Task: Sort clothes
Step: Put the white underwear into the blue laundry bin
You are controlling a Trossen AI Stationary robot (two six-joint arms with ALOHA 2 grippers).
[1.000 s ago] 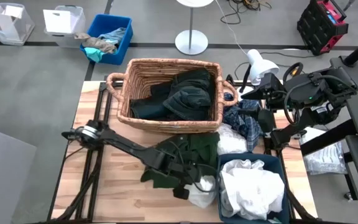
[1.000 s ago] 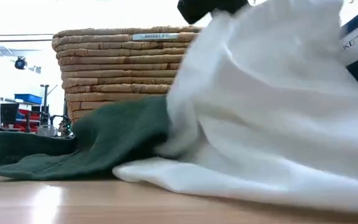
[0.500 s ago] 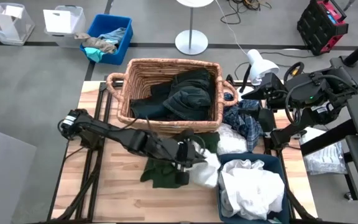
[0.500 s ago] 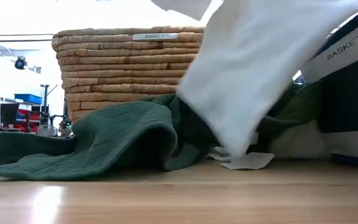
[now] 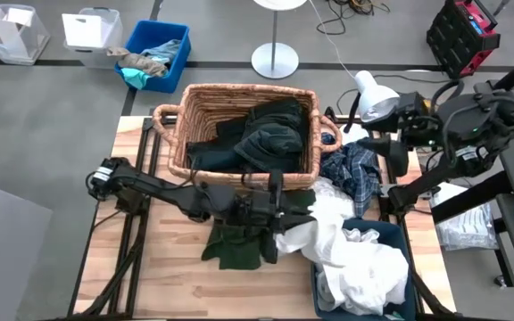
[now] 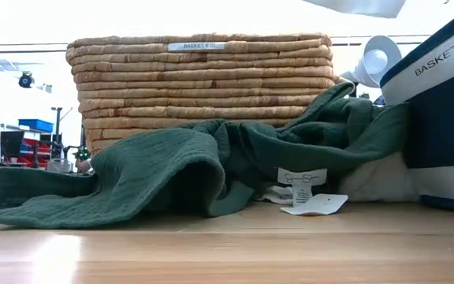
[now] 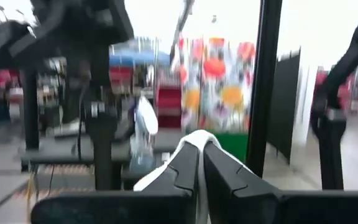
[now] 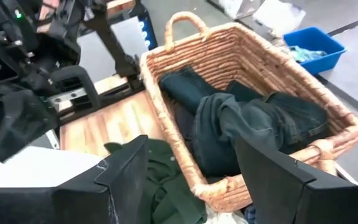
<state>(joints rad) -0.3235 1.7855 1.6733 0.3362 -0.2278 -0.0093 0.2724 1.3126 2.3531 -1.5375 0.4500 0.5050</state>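
Left gripper [image 5: 279, 214]: jaws closed on white garment [image 5: 315, 234], table centre. The garment trails toward five o'clock into the blue bin [image 5: 400, 234]. Green garment [image 5: 239, 245] on the table at six o'clock of the wicker basket [image 5: 172, 134], which holds dark clothes [image 5: 266, 134]. Plaid garment [image 5: 351, 174] at three o'clock. Right gripper [image 8: 191, 168]: jaws apart, empty.

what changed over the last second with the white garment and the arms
The left gripper, shut on the white garment, lifted it off the table front and raised it high, uncovering the dark green garment. The right gripper drew back and rose, fingers apart. The wicker basket and plaid garment stayed put.
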